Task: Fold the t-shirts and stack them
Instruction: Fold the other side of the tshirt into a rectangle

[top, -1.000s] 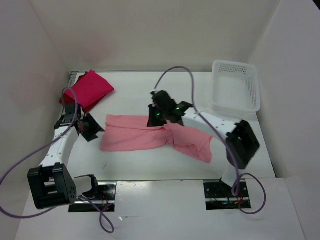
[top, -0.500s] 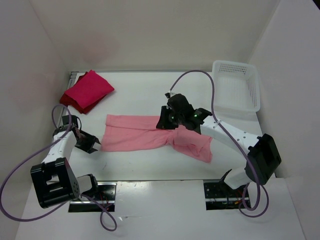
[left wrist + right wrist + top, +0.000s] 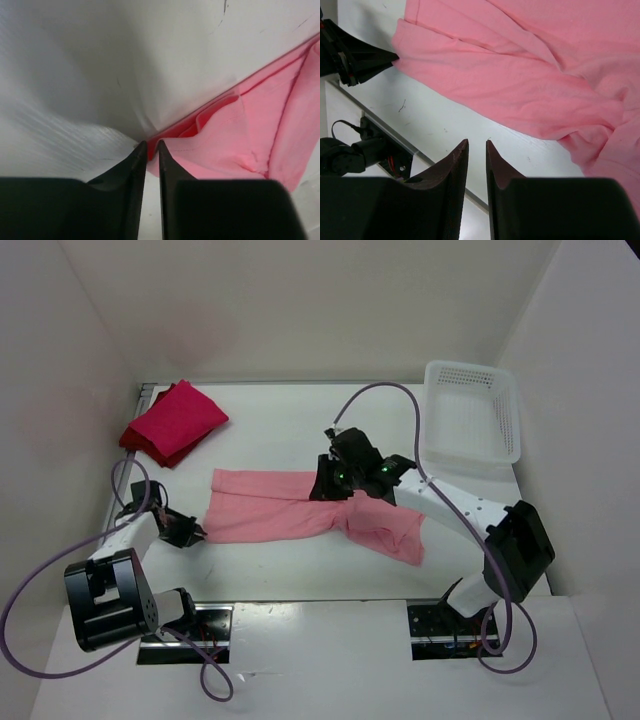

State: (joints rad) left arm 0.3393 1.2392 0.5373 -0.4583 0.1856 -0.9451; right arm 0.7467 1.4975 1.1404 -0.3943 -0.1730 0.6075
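Salmon pink t-shirt (image 3: 285, 515) lies flat at the middle of the desk (image 3: 270, 430), its right end bunched and partly under the right arm (image 3: 450, 502).
White basket (image 3: 470, 420) far right; crimson-pink t-shirt (image 3: 180, 418) far left, hiding most of the dark red t-shirt (image 3: 133, 438); bare desk between. Left gripper (image 3: 150, 146) nearly pressed together at the salmon shirt's corner, grip unclear; right gripper (image 3: 476, 143) slightly spread, empty.

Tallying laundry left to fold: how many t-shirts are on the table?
3. A light pink shirt lies spread mid-table; a folded crimson shirt sits in the far-left corner atop a darker red shirt. More could be hidden in that stack.
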